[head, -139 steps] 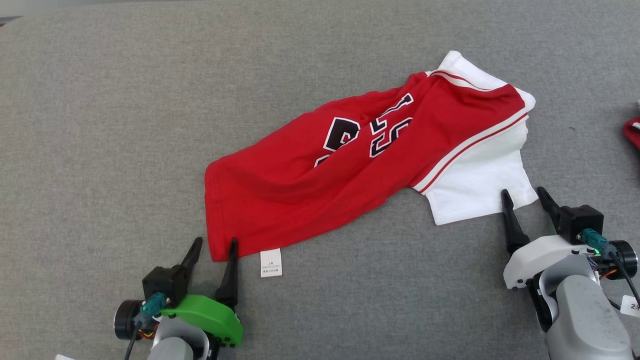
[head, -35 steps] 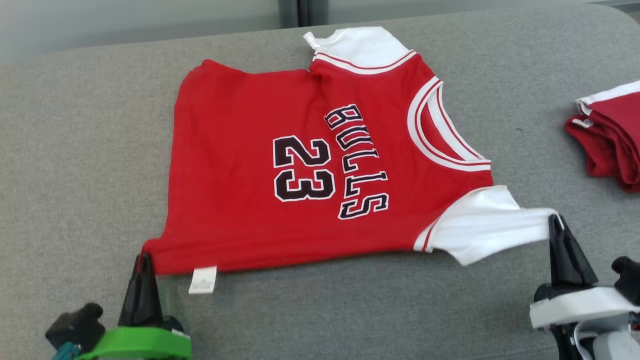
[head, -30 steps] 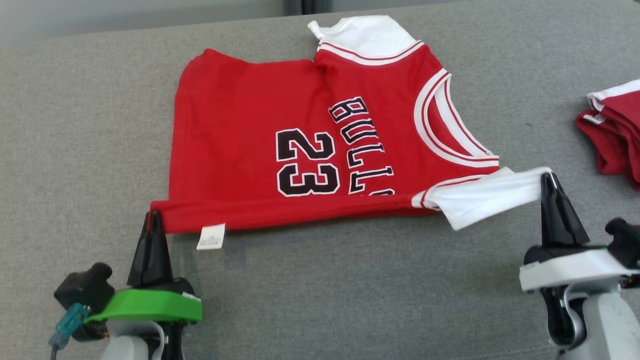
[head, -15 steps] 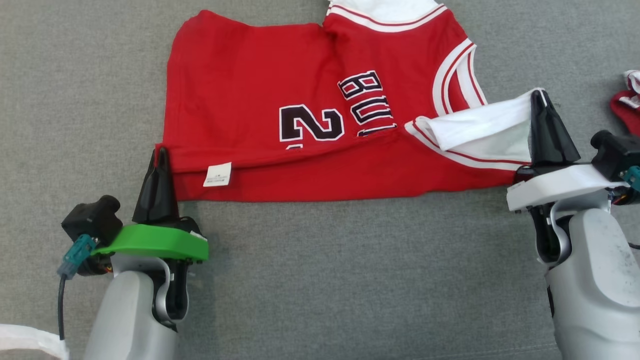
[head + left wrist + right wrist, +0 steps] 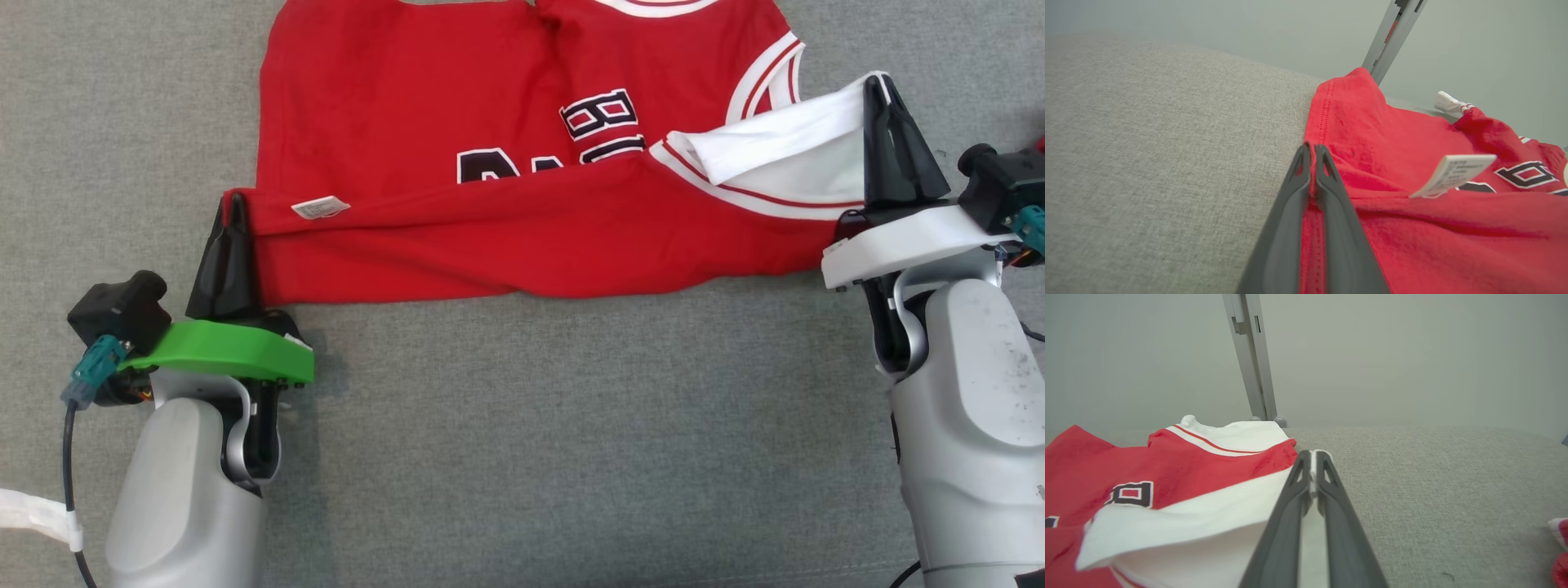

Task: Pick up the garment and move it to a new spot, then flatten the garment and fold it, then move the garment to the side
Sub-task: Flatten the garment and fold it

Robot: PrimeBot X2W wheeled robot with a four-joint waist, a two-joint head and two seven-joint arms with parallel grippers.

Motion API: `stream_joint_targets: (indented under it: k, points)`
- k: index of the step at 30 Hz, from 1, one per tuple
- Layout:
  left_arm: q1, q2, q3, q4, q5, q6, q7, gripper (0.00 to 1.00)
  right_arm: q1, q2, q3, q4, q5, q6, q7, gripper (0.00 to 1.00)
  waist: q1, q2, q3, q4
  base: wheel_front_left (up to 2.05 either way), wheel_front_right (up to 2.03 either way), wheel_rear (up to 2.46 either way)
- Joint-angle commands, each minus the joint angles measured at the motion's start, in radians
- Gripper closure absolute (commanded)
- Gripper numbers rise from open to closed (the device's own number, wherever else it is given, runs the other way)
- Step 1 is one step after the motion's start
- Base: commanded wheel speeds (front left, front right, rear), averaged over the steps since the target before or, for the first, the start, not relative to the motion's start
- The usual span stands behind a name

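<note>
The left pincer [image 5: 1312,150] clamps a hem corner of the red garment [image 5: 1412,232] over the grey table [image 5: 1147,163]; a white tag [image 5: 1453,174] juts out nearby.

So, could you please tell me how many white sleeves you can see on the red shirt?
2. The near sleeve is pinched in the right hand and drawn over the shirt; the far sleeve lies at the shirt's far edge.

Red garment [image 5: 424,106], white sleeves, black lettering; grey table [image 5: 571,425]
</note>
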Motion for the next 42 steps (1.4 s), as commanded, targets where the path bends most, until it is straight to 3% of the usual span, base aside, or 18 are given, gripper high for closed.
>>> stream_joint_targets:
  k: [1,13,21,27,28,29,30,31,32,33,42]
  points:
    - [-0.009,-0.001,0.008,0.000,0.003,0.004,-0.003,0.00,-0.008,-0.004,0.001,-0.015,-0.003,-0.002,-0.004,0.00,0.0000,0.0000,-0.002,0.000,0.00,0.00,0.00]
    - [0.113,-0.033,0.049,-0.033,0.055,0.004,-0.003,0.00,0.196,-0.004,-0.017,-0.130,-0.053,-0.002,-0.004,0.00,0.0000,0.0000,-0.016,-0.005,0.00,0.00,0.00]
    - [0.104,-0.021,0.043,0.054,0.068,0.004,-0.001,0.00,0.226,-0.004,-0.037,-0.047,-0.052,-0.002,-0.004,0.00,0.0000,0.0000,0.002,-0.005,0.00,0.00,0.00]
    - [0.112,-0.027,0.028,0.172,0.076,0.004,0.007,0.00,0.202,-0.003,-0.012,0.085,-0.049,-0.002,-0.001,0.00,0.0000,0.0000,-0.002,0.003,0.00,0.00,0.00]
    - [0.114,-0.027,0.021,0.196,0.078,0.004,0.008,0.00,0.202,-0.001,-0.006,0.104,-0.048,-0.002,-0.001,0.38,0.0000,0.0000,-0.004,0.005,0.00,0.00,0.00]
    - [0.114,-0.028,0.014,0.222,0.070,0.004,0.010,0.00,0.199,-0.001,-0.003,0.118,-0.044,-0.002,0.000,1.00,0.0000,0.0000,-0.006,0.006,0.00,0.00,0.00]
    - [0.113,-0.028,0.006,0.242,0.064,0.004,0.012,0.05,0.196,-0.001,-0.001,0.125,-0.041,-0.002,0.002,1.00,0.0000,0.0000,-0.007,0.007,0.00,0.00,0.00]
    - [0.108,-0.025,-0.006,0.259,0.058,0.004,0.014,0.46,0.193,-0.001,0.003,0.132,-0.037,-0.002,0.002,1.00,0.0000,0.0000,-0.009,0.008,0.00,0.00,0.00]
    - [0.103,-0.023,-0.018,0.275,0.050,0.004,0.014,0.62,0.193,-0.001,0.004,0.137,-0.028,-0.002,0.002,1.00,0.0000,0.0000,-0.011,0.009,0.00,0.00,0.00]
    - [0.098,-0.021,-0.035,0.292,0.040,0.004,0.014,1.00,0.192,-0.001,0.002,0.137,-0.019,-0.002,0.002,1.00,0.0000,0.0000,-0.013,0.010,0.00,0.00,0.00]
    - [0.069,-0.004,-0.183,0.250,-0.100,0.000,0.009,1.00,0.197,-0.004,-0.009,0.093,0.049,-0.002,-0.002,1.00,0.0000,0.0000,-0.068,0.015,0.00,0.00,0.00]
